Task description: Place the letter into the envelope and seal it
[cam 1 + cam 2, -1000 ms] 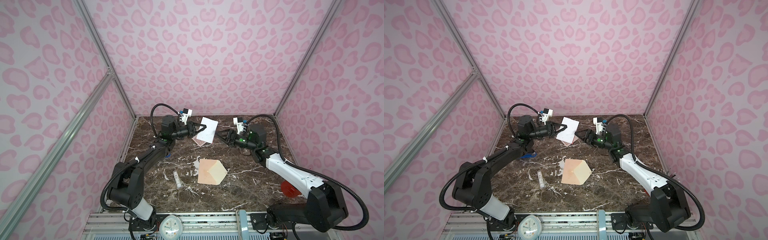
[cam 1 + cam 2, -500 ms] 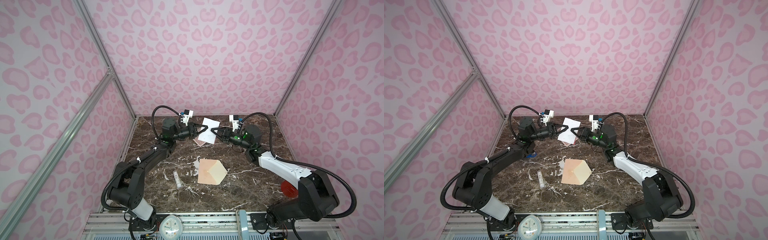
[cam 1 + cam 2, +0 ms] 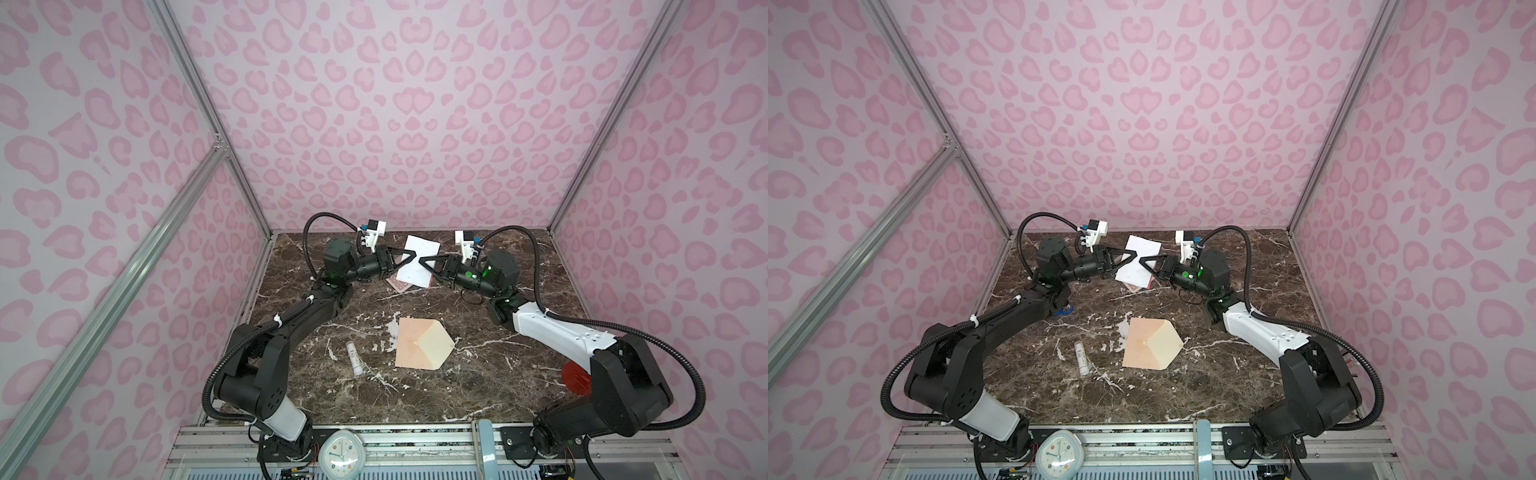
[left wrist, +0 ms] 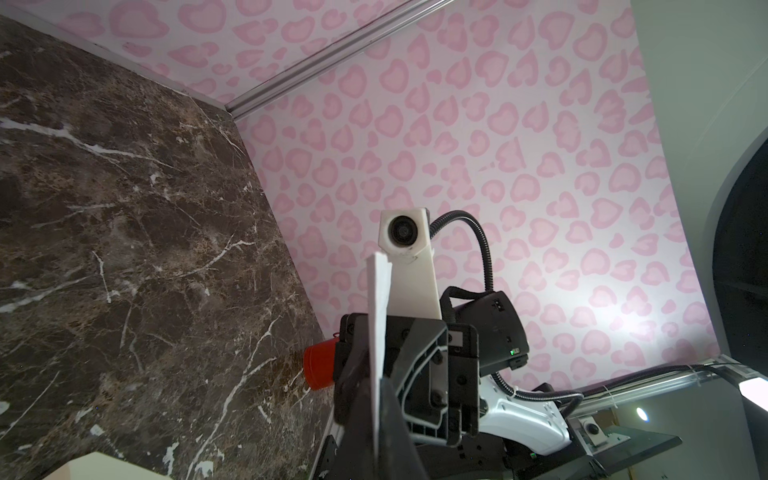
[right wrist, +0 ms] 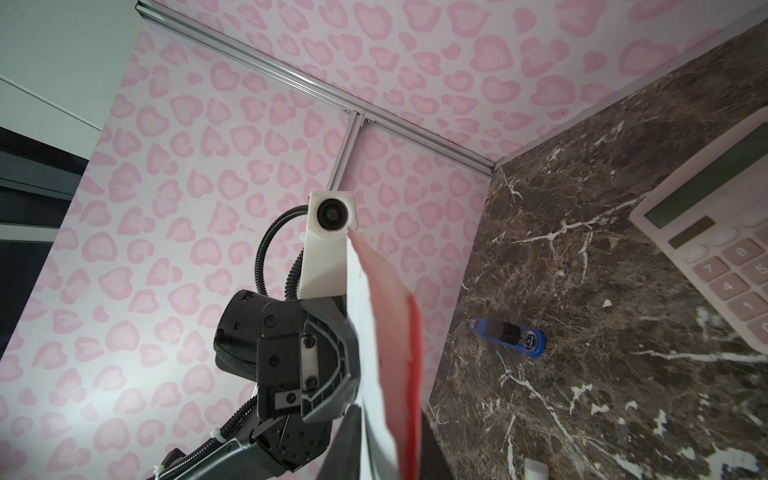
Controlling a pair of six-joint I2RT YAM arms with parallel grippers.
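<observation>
The letter (image 3: 412, 271) hangs clear of the table (image 3: 478, 374), well behind the envelope (image 3: 419, 344), which lies flat with its flap open. The left gripper (image 3: 411, 254) pinches the letter's edge with jaws tight together; the right gripper (image 3: 422, 261), facing it almost tip to tip, is still closing its jaws onto the sheet's opposite side.

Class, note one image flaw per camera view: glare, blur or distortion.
Left wrist view: a bright glare patch washes out the pink heart-patterned wall. Right wrist view: the red-backed white paper letter, close to the lens, is blurred. Both top views: sharp, evenly lit; the aluminium frame posts splay outward.
</observation>
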